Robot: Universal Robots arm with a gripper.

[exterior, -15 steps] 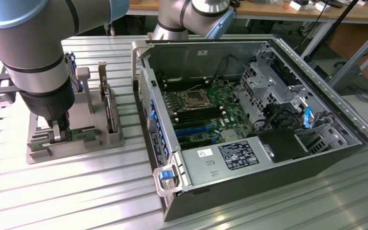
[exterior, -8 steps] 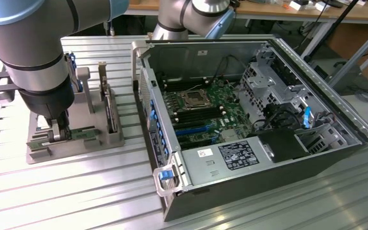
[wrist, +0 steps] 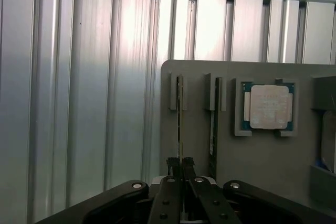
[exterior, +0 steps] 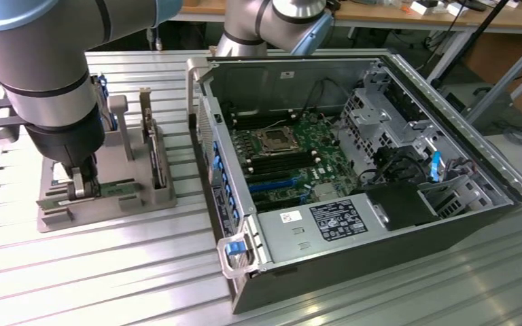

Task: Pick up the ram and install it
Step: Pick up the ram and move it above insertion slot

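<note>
The ram [wrist: 179, 114], a thin green stick seen edge-on, stands in a slot of the grey holder [wrist: 262, 161]. My gripper [wrist: 180, 164] is shut around its middle, with the black fingers pressed to both faces. In the exterior view the gripper [exterior: 81, 190] reaches down onto the holder [exterior: 107, 210] at the exterior view's left, and a strip of the green ram [exterior: 120, 184] shows beside the fingers. The ram still sits in its slot.
A second stick [wrist: 214, 124] stands in the neighbouring slot, with a square silver processor [wrist: 270, 107] beyond it. An upright card [exterior: 157, 153] stands in the holder. The open computer case [exterior: 242, 251] with its motherboard [exterior: 288, 159] lies to the exterior view's right. Everything rests on a ribbed aluminium table [exterior: 89, 272].
</note>
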